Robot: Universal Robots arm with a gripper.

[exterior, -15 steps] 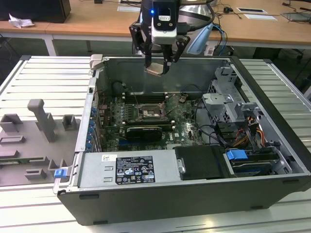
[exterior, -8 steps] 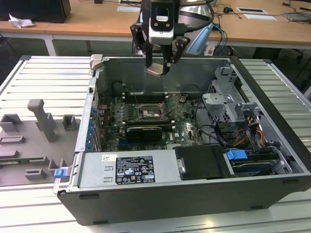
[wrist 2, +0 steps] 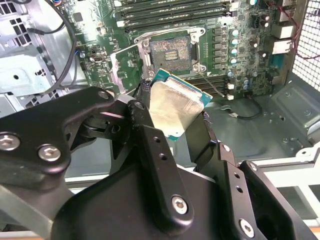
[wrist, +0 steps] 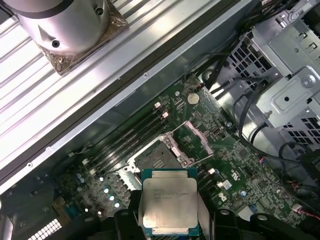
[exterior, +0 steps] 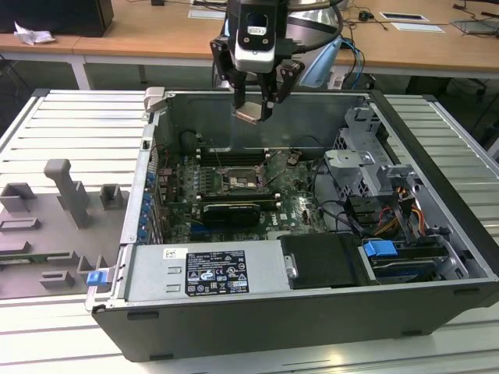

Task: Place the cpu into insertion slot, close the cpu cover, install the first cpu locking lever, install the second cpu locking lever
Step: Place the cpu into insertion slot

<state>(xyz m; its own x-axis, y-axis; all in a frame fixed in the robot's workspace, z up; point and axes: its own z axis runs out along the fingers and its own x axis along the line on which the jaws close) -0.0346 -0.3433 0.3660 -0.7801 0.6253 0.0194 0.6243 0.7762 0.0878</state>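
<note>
One cpu [exterior: 249,114] sat pinched between the two fingers of the gripper [exterior: 251,111], which were set wide on its opposite edges. In the exterior view the pair hung over the open computer case [exterior: 257,312], up by its far wall and well apart from the motherboard [exterior: 296,199] below. The chip was tilted, with its pale metal top turned toward the arm. In both wrist views it stuck out past the black fingers [wrist 2: 147,135], a green edge showing round the metal top. The insertion slot [wrist: 152,160] lay on the board beneath the chip and apart from it, bare, with its contact field uncovered. The cpu cover [wrist: 196,137] stood swung open just beside the slot, hinged along one edge, and green board showed through its centre window. A long black card [exterior: 230,212] sat on the board near the slot.
</note>
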